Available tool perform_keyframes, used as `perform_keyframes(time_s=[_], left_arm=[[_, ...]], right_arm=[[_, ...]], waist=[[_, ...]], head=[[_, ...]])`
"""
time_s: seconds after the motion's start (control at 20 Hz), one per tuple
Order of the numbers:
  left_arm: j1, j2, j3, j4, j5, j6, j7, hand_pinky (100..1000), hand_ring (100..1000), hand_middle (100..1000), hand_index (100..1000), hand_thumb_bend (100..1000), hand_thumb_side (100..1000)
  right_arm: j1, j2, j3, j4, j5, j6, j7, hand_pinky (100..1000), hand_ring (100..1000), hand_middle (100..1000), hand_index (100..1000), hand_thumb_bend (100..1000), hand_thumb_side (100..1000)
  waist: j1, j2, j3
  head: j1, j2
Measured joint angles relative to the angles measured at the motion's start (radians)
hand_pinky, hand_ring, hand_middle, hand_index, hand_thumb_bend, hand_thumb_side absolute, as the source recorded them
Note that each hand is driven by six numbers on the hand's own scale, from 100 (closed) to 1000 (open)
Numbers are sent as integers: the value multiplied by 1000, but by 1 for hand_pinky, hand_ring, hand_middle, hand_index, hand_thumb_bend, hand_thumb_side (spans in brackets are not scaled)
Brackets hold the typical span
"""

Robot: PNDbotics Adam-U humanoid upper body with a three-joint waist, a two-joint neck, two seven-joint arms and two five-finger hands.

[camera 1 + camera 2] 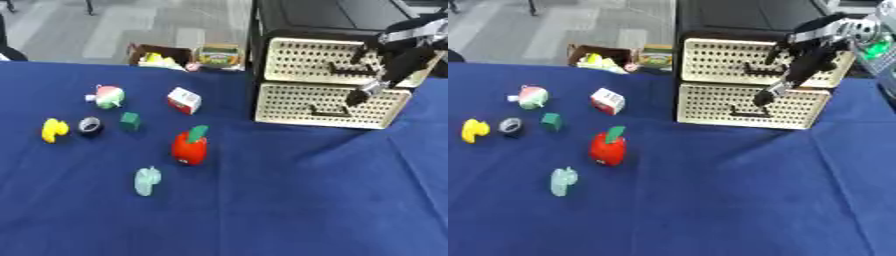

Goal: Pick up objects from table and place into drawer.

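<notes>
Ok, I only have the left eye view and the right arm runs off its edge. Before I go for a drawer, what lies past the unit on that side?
Observer: In the right eye view the blue cloth runs on well past the right side of the drawer unit.
Operator: Is anything out there near the arm?
Observer: A green-lit thing shows at the far right edge, just beyond the right hand. I cannot make out what it is.
Operator: And does the left hand show for you?
Observer: No, the left hand is in neither view.
</notes>
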Motion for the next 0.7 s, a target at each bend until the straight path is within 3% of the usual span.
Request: perform_keyframes(time_s=[0.7], left_arm=[[-1,0,0,0,0,-3,-3,461,492,467,745,100,626]], right_arm=[[-4,39,24,64,-3,0,0,100,100,100,900,803,547]], waist=[[3,1,7]], head=[[-4,-3]])
